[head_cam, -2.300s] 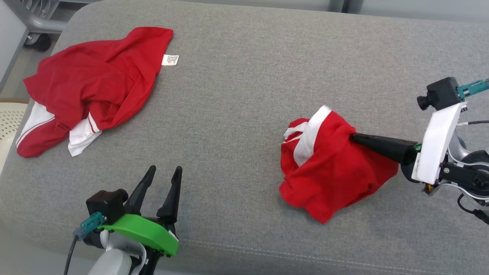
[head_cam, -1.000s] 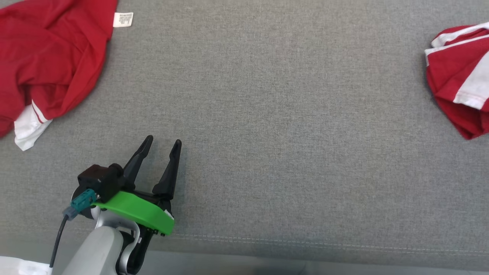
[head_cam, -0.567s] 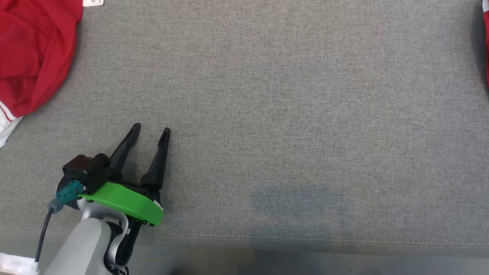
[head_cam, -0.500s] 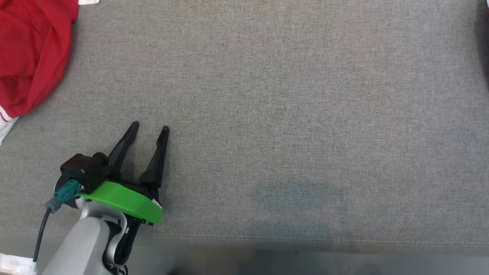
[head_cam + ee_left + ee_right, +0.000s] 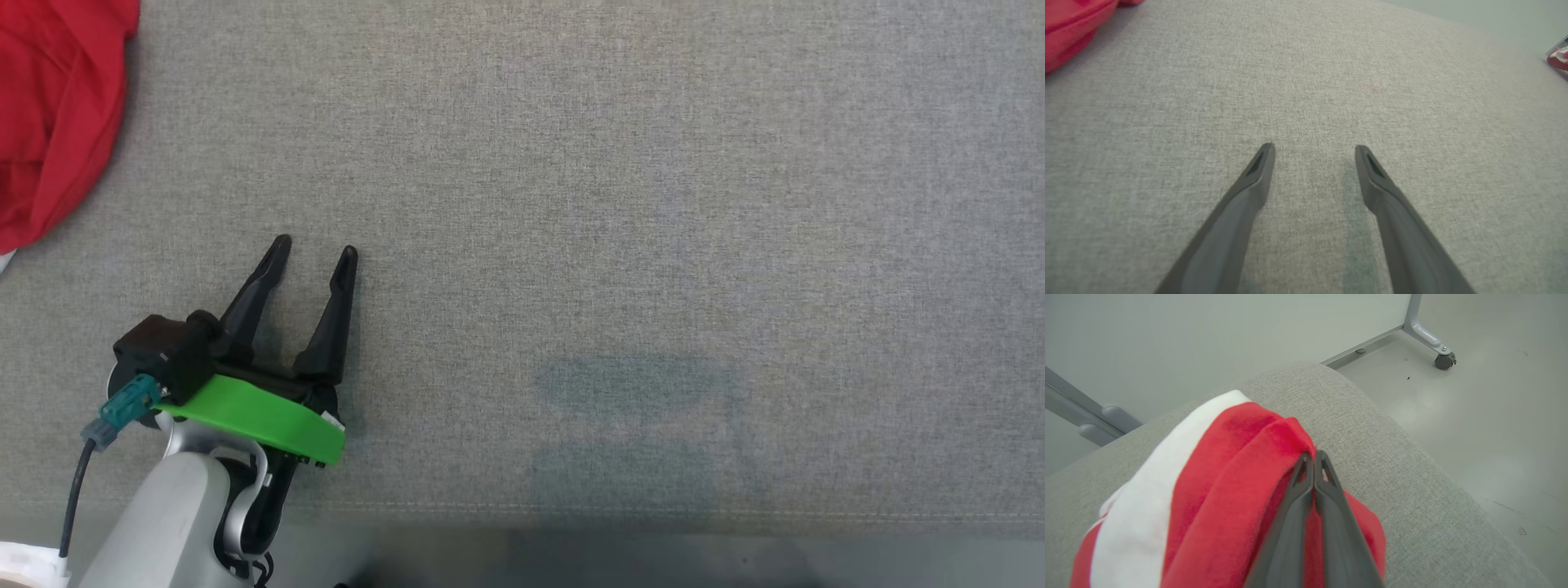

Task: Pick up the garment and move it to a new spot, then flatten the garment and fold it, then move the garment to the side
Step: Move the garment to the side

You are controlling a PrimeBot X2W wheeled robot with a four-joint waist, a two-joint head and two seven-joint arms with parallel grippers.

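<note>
- Clamping a ridge of red cloth, the right pincer (image 5: pixel 1313 457) has its two fingers pressed together with no gap. The garment (image 5: pixel 1220 490), red with a white band, is bunched under and beside them.
- A couple of seconds ago that bundle was well in from the end. Now it is by the rounded corner of the grey worktop (image 5: pixel 1372 416), with bare floor (image 5: pixel 1474 408) and a castor (image 5: pixel 1443 361) beyond.
- I take that to mean the move to a new spot is nearly done, with flattening and folding not yet started.
- Whether the cloth rests on the worktop or hangs just above it, I cannot tell.
- The right arm looks stretched out toward that corner, fingers angled down and away.
- The left pincer (image 5: pixel 314 245) is spread wide and empty, low over bare fabric, pointing forward from its pale forearm (image 5: pixel 163 531). Its pose is much as before.
- The head camera has swung meanwhile, so the other red garment (image 5: pixel 49 122) has slid to the view's upper-left corner without itself moving.
</note>
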